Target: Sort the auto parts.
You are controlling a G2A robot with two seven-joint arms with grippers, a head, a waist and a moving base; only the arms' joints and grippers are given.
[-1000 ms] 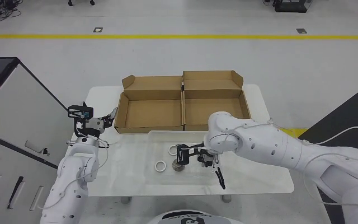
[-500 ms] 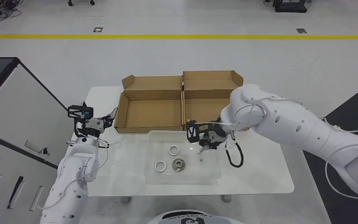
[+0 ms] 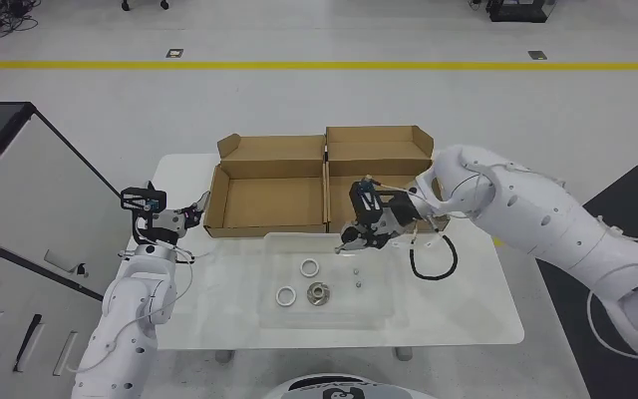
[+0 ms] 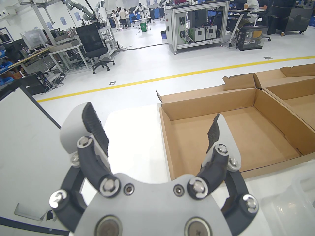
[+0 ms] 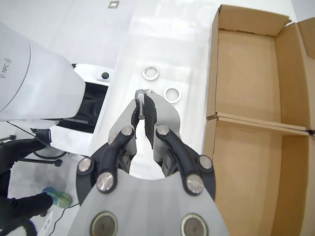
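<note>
My right gripper (image 5: pixel 142 100) is shut on a steel bolt (image 5: pixel 140 94), gripped along its threaded shank with the hex head sticking out past the fingertips. In the top view this gripper (image 3: pixel 352 238) hangs over the back edge of the clear tray (image 3: pixel 374 314), just in front of the right cardboard box (image 3: pixel 384 199). In the tray lie two white rings (image 3: pixel 310 267) (image 3: pixel 286 296), a round metal part (image 3: pixel 319 292) and two small pieces (image 3: pixel 357 280). My left gripper (image 4: pixel 155 121) stands open with nothing in it at the table's left edge, beside the left cardboard box (image 4: pixel 233 128).
The two open cardboard boxes (image 3: pixel 267 199) sit side by side at the back of the white table (image 3: pixel 478 309), flaps raised. The right arm's black cable (image 3: pixel 431 269) loops over the table to the right of the tray. Bare table lies to the right of the tray.
My right arm has lifted away from the round metal part in the tray and swung back toward the right box, bolt in its fingers. The left arm has not moved.
</note>
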